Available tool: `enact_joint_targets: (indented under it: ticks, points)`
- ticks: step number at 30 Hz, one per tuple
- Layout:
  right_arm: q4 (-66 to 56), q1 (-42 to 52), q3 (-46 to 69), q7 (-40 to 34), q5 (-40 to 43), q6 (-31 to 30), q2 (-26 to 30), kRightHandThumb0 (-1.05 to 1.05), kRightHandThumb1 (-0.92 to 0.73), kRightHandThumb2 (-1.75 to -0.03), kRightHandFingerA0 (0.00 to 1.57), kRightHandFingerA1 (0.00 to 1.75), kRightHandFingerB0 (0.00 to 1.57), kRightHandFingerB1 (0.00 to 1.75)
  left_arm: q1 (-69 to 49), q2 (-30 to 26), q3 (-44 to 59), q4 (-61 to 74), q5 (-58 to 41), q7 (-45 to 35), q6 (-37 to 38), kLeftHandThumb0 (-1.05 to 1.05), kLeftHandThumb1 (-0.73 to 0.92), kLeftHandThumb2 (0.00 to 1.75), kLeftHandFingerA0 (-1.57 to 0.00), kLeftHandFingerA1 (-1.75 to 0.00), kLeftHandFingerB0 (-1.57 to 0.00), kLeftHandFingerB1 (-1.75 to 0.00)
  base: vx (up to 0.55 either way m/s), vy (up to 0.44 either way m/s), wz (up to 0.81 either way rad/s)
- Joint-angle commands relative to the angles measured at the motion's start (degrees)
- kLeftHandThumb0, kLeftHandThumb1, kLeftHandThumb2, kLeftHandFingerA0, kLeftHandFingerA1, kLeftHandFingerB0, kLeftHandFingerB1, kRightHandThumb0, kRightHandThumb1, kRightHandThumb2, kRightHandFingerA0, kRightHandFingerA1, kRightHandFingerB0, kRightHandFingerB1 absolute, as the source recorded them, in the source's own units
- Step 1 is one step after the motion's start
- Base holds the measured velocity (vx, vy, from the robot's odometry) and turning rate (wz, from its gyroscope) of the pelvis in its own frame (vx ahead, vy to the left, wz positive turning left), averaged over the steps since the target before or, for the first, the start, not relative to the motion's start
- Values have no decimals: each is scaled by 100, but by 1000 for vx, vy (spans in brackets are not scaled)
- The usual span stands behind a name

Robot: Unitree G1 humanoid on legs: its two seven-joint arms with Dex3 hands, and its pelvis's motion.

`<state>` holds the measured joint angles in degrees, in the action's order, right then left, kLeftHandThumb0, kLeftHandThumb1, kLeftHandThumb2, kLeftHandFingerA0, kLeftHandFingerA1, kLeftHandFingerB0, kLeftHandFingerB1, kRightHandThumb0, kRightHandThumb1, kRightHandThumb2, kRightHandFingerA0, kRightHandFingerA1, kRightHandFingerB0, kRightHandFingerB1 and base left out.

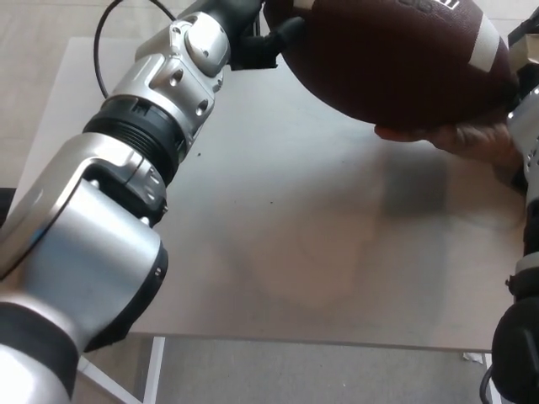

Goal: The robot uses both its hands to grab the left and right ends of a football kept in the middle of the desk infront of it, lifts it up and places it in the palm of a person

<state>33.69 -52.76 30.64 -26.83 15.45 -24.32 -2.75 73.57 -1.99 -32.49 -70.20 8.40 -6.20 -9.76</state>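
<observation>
Desk filled most of the head view, pale grey and bare, with a soft shadow under the raised ball. Along the left side the robot's left arm, silver with black joint rings, ran up the picture and covered that part of the desk; a black cable looped behind it near the top. On the right edge only a strip of the right arm showed.

High at the top right sat the football, dark brown with a white stripe near its right end, clear of the desk. A person's hand lay beneath it, fingers touching its underside. The left hand pressed black fingers against the ball's left end. The right hand was mostly cut off, and I could not tell how its fingers stood.
</observation>
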Motion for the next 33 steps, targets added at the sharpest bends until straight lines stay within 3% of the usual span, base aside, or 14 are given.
enact_joint_targets:
  ticks: [1,3,4,5,6,14,16,19,22,23,24,29,30,33]
  points:
    - [-3,-251,-432,816,73,580,169,-88,-92,-71,6,49,10,26,-449,978,-652,687,387,-2415,1041,-42,69,60,-52,-69,-29,-37,0,0,0]
    - [-643,123,-1212,1202,-597,70,771,-85,-92,-69,1,42,1,28,-1050,-218,-624,1638,422,-1881,-132,-44,70,60,-44,-68,-28,-38,0,0,0]
    - [-766,174,-1272,1239,-623,1,901,-78,-70,-113,0,30,1,22,-1213,-534,-534,2028,323,-1924,-211,-42,71,62,-45,-64,-27,-40,0,0,0]
    - [-968,230,-1382,1345,-669,-157,1133,-86,-92,-69,0,37,0,25,-1388,-1007,-456,2482,319,-1936,-324,-37,71,62,-48,-69,-28,-40,0,0,0]
    - [-1122,248,-1413,1393,-659,-299,1275,-89,-74,-113,9,57,0,12,-1543,-1384,-344,2723,292,-1944,-251,-45,54,87,-48,-74,-20,-51,0,0,0]
    - [-1840,656,-1728,1963,-703,-647,2346,-81,-67,-111,8,54,0,21,-2919,-2952,1006,5005,-484,-1894,-804,-46,58,78,-12,-55,-13,-44,0,0,0]
    - [-2594,1018,-1658,2455,-451,-933,2913,-100,-85,-72,63,109,1,23,-3837,-3464,1967,6099,-914,-1784,-1031,-48,66,61,-3,-40,-8,-30,0,0,0]
    - [-3316,1656,-1142,3066,43,-854,3467,-105,-79,-119,0,11,11,6,-5123,-3576,3523,7010,-1671,-1777,-993,-57,68,61,0,-40,-3,-28,0,0,0]
    - [-3607,1982,-742,3219,356,-936,3688,-103,-81,-118,0,8,13,13,-5701,-3593,4112,7586,-1687,-1768,-1172,-59,70,62,0,-38,0,-27,0,0,0]
    - [-3760,2214,-477,3375,528,-903,3828,-90,-92,-75,0,1,4,22,-6096,-3576,4525,7822,-1758,-1808,-1087,-61,71,61,0,-32,0,-27,0,0,0]
    - [-4093,2568,103,3503,881,-933,3916,-103,-82,-118,0,9,11,14,-6730,-3323,5326,8224,-2035,-1824,-1027,-58,65,70,0,-33,-3,-19,0,0,0]
    - [-5693,4356,2004,3582,1587,-1146,3704,-84,-73,-112,4,36,12,38,-8201,-2607,7208,9363,-2476,-1783,-1207,-56,46,91,0,-50,0,-36,0,0,0]
    - [-5944,4666,2249,3581,1726,-1148,3563,-85,-92,-68,9,33,18,27,-8438,-2519,7472,9607,-2530,-1824,-1246,-60,48,91,0,-49,0,-31,0,0,0]
    - [-6902,5937,2851,3676,1982,-708,2850,-82,-88,-67,23,38,28,30,-9299,-2108,8380,9963,-3010,-1873,-660,-61,68,63,-11,-44,-9,-22,0,0,0]
